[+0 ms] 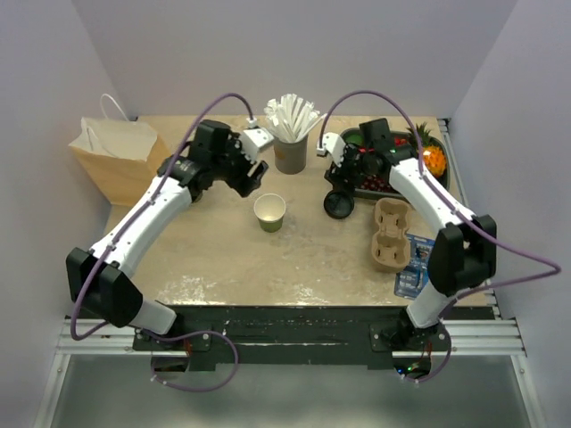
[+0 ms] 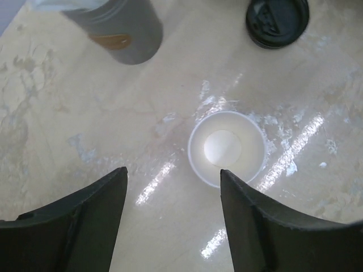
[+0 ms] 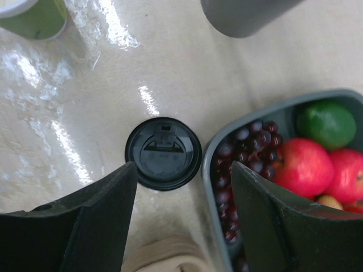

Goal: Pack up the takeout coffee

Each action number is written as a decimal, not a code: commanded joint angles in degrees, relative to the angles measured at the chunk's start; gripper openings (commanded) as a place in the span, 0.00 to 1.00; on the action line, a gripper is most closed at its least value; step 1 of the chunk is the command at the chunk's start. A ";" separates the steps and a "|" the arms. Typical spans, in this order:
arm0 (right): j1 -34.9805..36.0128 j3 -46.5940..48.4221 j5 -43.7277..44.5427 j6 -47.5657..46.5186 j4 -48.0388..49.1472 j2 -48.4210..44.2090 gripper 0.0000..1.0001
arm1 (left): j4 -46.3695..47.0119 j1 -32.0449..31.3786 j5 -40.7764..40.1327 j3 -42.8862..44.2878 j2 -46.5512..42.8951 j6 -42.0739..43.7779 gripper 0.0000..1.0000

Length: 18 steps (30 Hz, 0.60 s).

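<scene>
The green paper cup (image 1: 269, 212) with a cream band stands open and empty in the middle of the table; I look into it in the left wrist view (image 2: 227, 148), and its side shows in the right wrist view (image 3: 35, 18). Its round black lid (image 1: 339, 204) lies apart on the table to the right, also in the right wrist view (image 3: 163, 153) and the left wrist view (image 2: 277, 21). My left gripper (image 1: 252, 183) is open and empty, up and to the left of the cup. My right gripper (image 1: 343, 169) is open and empty above the lid.
A grey cup of white straws (image 1: 291, 134) stands at the back. A grey tray of fruit (image 1: 398, 165) is at the back right, its rim by the lid (image 3: 227, 136). A cardboard cup carrier (image 1: 390, 234) lies right. A paper bag (image 1: 116, 159) stands left.
</scene>
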 commanded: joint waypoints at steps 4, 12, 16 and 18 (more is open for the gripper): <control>-0.07 15.76 -2.42 -21.79 -15.87 15.69 0.59 | 6.58 7.61 6.52 -3.80 -2.13 -9.07 0.73; -0.07 23.78 2.24 -36.93 -19.57 24.49 0.56 | 6.67 10.42 7.66 -2.22 -0.73 -8.28 0.73; 0.02 25.19 2.95 -40.36 -20.28 26.86 0.54 | 6.68 11.39 8.10 -2.57 -0.81 -8.19 0.72; 0.02 25.19 3.21 -40.71 -19.84 27.30 0.54 | 6.76 12.00 8.36 -2.92 -0.99 -8.28 0.72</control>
